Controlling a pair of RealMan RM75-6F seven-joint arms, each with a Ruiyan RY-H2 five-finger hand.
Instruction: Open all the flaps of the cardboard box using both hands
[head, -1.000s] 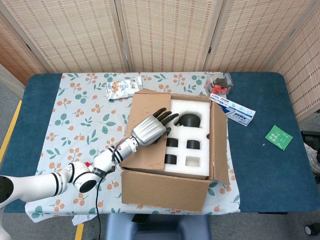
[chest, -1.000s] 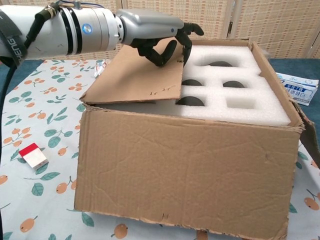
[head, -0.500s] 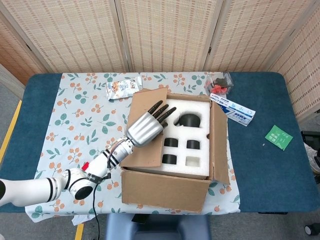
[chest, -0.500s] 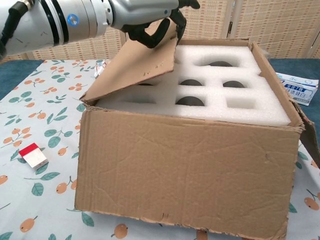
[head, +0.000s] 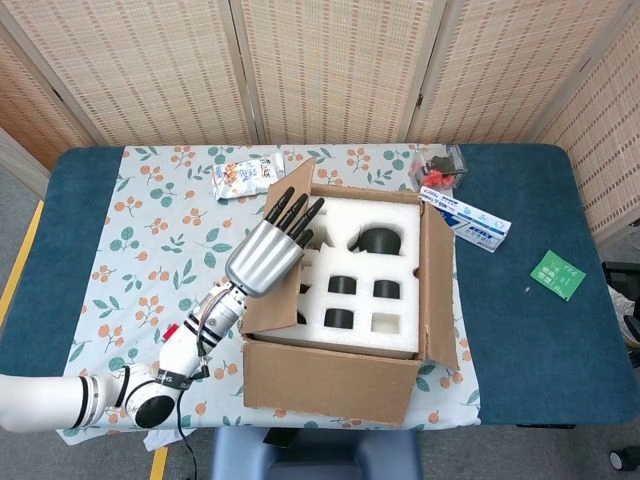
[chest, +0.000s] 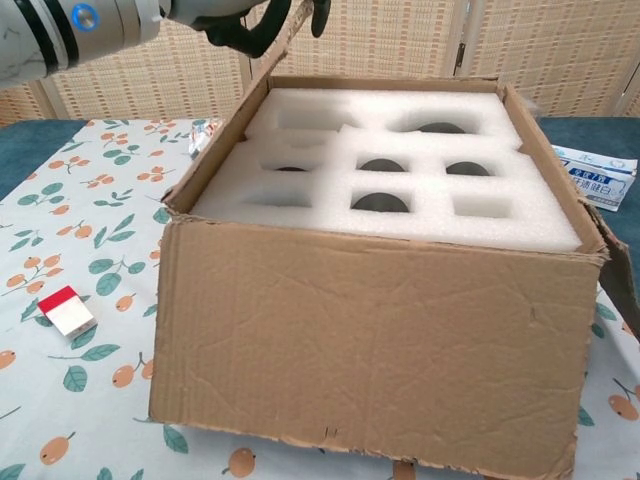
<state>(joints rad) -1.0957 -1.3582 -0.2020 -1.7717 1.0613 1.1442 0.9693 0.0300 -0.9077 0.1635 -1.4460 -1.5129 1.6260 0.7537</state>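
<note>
The cardboard box (head: 330, 385) (chest: 370, 340) stands mid-table, with a white foam insert (head: 370, 270) (chest: 400, 170) holding dark round objects in its holes. My left hand (head: 268, 252) (chest: 250, 15) grips the free edge of the left flap (head: 262, 305) (chest: 215, 150), its dark fingers (head: 292, 212) wrapped over it. That flap stands steeply raised, off the foam. The right flap (head: 440, 290) is folded outward along the box's right side. My right hand shows in neither view.
A snack packet (head: 245, 177) lies behind the box at the left. A blue-white carton (head: 465, 218) (chest: 600, 180) and a clear tub (head: 440, 165) sit to its right, a green card (head: 557, 274) further right. A small red-white box (chest: 67, 310) lies front left.
My left hand has lifted the left flap from a low slant over the foam to nearly upright, swinging it up and to the left. More holes in the foam now show.
</note>
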